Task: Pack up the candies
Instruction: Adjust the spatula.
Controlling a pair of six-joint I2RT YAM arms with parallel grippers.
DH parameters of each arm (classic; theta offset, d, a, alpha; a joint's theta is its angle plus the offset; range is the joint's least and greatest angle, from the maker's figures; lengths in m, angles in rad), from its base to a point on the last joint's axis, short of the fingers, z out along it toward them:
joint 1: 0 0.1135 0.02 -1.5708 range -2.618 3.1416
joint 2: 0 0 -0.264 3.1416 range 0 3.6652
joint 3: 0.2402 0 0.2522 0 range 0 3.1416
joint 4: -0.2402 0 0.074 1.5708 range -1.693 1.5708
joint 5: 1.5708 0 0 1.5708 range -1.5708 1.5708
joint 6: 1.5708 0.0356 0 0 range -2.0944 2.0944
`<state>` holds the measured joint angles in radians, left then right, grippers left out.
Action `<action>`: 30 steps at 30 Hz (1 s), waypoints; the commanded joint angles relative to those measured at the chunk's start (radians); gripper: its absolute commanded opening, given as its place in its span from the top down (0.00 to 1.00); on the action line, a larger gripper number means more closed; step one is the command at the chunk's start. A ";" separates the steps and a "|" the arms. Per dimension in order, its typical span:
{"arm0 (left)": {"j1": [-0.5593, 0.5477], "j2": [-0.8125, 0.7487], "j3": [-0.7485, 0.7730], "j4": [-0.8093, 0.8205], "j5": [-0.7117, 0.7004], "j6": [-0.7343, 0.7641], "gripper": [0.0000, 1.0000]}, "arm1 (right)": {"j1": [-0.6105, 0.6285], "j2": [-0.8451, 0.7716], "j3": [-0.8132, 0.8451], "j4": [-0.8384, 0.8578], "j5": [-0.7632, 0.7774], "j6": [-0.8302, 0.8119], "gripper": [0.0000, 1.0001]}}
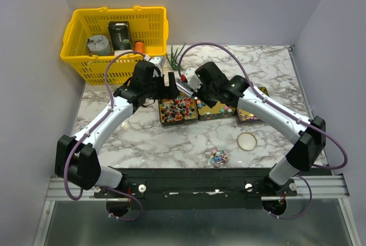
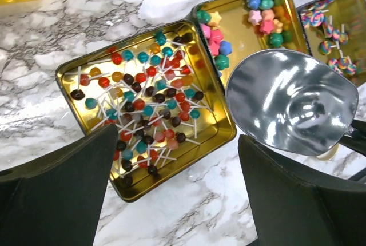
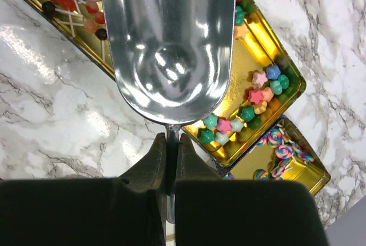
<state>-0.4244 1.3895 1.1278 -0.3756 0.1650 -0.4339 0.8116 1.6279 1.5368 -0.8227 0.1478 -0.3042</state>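
The candies lie in three square gold tins: small ball lollipops (image 2: 146, 108) in the left tin (image 1: 177, 121), star-shaped sweets (image 3: 251, 103) in the middle tin (image 1: 217, 114), and swirl lollipops (image 3: 280, 149) in the right tin (image 1: 251, 119). A small clear jar of mixed candies (image 1: 219, 155) stands at the front. My right gripper (image 3: 170, 143) is shut on the thin handle of an empty metal scoop (image 3: 168, 40), held over the gap between the left and middle tins. My left gripper (image 2: 177, 194) is open and empty above the near edge of the lollipop tin.
A round gold lid (image 1: 247, 141) lies right of the jar. A yellow basket (image 1: 80, 57) with a few items stands at the back left. Green stalks (image 1: 174, 51) lie behind the tins. The two grippers are close together over the tins.
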 commanded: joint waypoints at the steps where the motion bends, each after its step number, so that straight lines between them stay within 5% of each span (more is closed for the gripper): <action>1: 0.004 -0.018 -0.032 0.086 0.099 -0.020 0.01 | 0.021 -0.031 -0.020 0.043 -0.053 -0.004 0.99; 13: 0.047 -0.173 -0.138 0.208 0.085 -0.071 0.02 | 0.021 0.015 -0.034 0.008 0.056 0.031 0.99; 30: 0.047 -0.020 -0.125 0.135 0.119 -0.035 0.12 | 0.050 -0.212 -0.102 0.117 0.006 0.007 0.99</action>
<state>-0.3855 1.3563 1.0004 -0.1867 0.3004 -0.5018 0.8520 1.5120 1.4498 -0.8024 0.1421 -0.2897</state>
